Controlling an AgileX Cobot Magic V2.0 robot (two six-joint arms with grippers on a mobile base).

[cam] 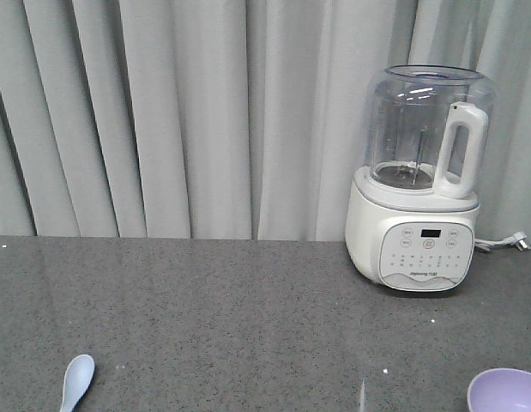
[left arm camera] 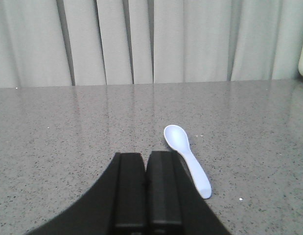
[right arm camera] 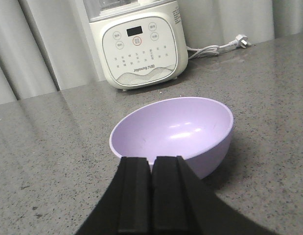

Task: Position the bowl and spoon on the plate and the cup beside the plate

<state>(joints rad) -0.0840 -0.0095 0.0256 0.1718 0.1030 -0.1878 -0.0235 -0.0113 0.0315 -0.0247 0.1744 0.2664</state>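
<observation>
The left gripper [left arm camera: 146, 156] is closed with nothing in it. The spoon [left arm camera: 187, 159] lies on the counter [left arm camera: 68, 127] just right of its tips. The right gripper [right arm camera: 151, 160], also closed and empty, is held well above the counter, short of the bowl [right arm camera: 173, 128]. A blender [right arm camera: 139, 44] stands behind.

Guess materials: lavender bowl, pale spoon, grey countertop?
Small round lavender bowl: likely plastic, smooth semi-gloss; soft highlights inside.
Small pale whitish spoon: probably plastic, maybe ceramic; uniform, faint sheen.
Speckled grey countertop: polished stone or composite; mirrors the curtain.
</observation>
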